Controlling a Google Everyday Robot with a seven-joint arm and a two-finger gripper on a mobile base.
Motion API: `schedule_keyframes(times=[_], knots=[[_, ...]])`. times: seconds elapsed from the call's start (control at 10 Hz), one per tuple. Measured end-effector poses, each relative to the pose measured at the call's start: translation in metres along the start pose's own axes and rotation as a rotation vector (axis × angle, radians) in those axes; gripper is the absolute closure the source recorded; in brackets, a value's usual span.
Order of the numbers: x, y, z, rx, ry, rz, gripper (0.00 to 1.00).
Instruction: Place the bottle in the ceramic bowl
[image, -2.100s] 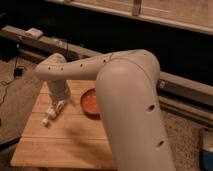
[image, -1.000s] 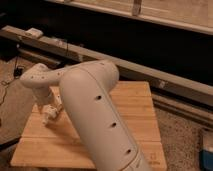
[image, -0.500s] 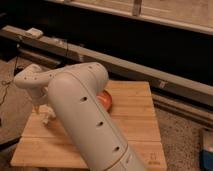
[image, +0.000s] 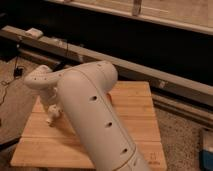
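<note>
A: What is on the left?

B: The tool (image: 53, 103) hangs from the wrist over the left part of the wooden tabletop (image: 136, 116). I cannot tell how far it is open, or whether it grips anything.

A: And the bottle?

B: A small white shape at the tool's lower end looks like the bottle (image: 51, 117). It is just above or touching the boards, I cannot tell which. Its long axis runs steeply, and the lower end leans a little to the left. I cannot tell which end is the cap.

A: What is in the middle?

B: The thick white arm (image: 92, 117) rises from the bottom edge and bends left to the wrist, covering much of the tabletop.

A: Where is the ceramic bowl?

B: It is almost wholly behind the arm. Only a reddish sliver of the ceramic bowl (image: 109, 99) shows at the arm's right edge, well apart from the bottle.

A: And further right?

B: Bare boards, with a grey rail (image: 165, 82) running behind them.
</note>
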Motion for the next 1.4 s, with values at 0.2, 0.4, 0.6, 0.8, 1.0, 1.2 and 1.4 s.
schedule_keyframes(times=[0.2,0.4,0.6,0.8,1.0,1.2,1.4], knots=[[0.002,-0.022,0.003,0.014,0.005,0.035,0.35],[0.001,-0.032,0.002,0.020,0.005,0.056,0.35],[0.000,-0.035,0.000,0.011,0.005,0.069,0.35],[-0.007,-0.025,-0.002,-0.009,-0.001,0.069,0.35],[-0.016,-0.012,-0.005,-0.028,-0.007,0.055,0.35],[-0.022,-0.001,-0.006,-0.035,-0.009,0.040,0.35],[-0.027,0.004,-0.002,-0.035,-0.010,0.034,0.35]])
